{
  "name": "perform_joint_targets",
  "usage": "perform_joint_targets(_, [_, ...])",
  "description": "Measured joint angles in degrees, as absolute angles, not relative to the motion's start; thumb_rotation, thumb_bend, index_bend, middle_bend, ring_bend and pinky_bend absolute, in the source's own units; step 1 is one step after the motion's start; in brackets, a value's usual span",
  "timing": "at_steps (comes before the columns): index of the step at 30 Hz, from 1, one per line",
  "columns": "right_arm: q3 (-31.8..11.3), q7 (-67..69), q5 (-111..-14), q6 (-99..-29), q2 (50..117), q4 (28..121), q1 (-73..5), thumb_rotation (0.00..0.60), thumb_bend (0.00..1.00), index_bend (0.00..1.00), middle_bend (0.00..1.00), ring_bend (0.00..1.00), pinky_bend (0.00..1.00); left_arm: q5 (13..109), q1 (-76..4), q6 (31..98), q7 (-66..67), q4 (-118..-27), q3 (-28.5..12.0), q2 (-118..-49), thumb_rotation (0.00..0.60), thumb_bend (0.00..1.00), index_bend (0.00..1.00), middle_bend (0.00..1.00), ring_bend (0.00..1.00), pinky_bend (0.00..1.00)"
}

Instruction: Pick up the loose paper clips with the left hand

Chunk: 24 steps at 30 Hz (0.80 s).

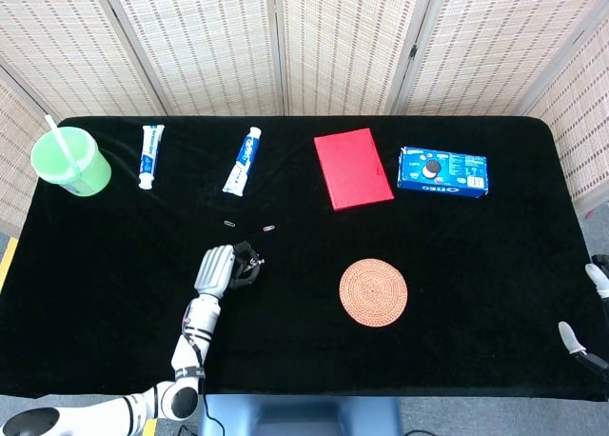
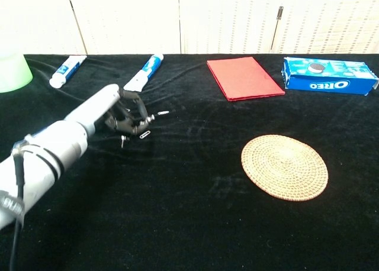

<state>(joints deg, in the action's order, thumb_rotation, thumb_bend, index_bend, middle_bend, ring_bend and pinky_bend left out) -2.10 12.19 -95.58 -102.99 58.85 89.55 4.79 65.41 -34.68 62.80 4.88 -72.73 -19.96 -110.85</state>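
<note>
My left hand (image 1: 226,268) (image 2: 116,115) hovers over the black table left of centre, fingers curled in. It pinches a small paper clip (image 2: 144,134) (image 1: 259,260) at its dark fingertips, and another small clip (image 2: 122,140) hangs under the palm. Two loose paper clips lie just beyond the hand, one (image 1: 229,224) straight ahead and the other (image 1: 269,228) (image 2: 161,113) to its right. Of my right hand (image 1: 582,307), only white fingertips show at the right edge of the head view, spread apart and holding nothing.
Along the back stand a green cup with a straw (image 1: 71,162), two toothpaste tubes (image 1: 150,155) (image 1: 243,161), a red booklet (image 1: 352,168) and a blue Oreo box (image 1: 443,171). A woven round coaster (image 1: 373,292) lies right of centre.
</note>
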Motion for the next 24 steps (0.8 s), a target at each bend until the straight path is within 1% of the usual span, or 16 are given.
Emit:
perform_joint_targets(3, [-2.49,11.77,-94.42,-101.67,58.84,89.92,4.39,0.600,0.35,0.00,0.00,0.00,0.00,63.60,-36.17,60.37,4.74,-71.99,-21.38,-110.55,0.600,0.53,0.83,1.00,1.00,1.00])
perform_joint_targets(10, [-3.09,12.24,-92.56,-100.37,58.64,90.30,4.15,0.600,0.35,0.00,0.00,0.00,0.00,60.97,-40.49,55.75,4.00,-65.93,-23.07,-112.35,0.600,0.53,0.83,1.00,1.00,1.00])
perform_joint_targets(17, [-3.51,13.80,-90.63,-97.78,58.17,89.87,3.50,0.600,0.35,0.00,0.00,0.00,0.00,60.37,-43.72,54.39,3.52,-61.44,-23.94,-114.52,0.600,0.53,0.83,1.00,1.00,1.00])
perform_joint_targets(24, [-3.77,13.82,-90.48,-97.60,58.10,89.90,3.41,0.600,0.35,0.00,0.00,0.00,0.00,59.58,-44.66,53.20,3.02,-59.64,-23.59,-114.91,0.600,0.53,0.83,1.00,1.00,1.00])
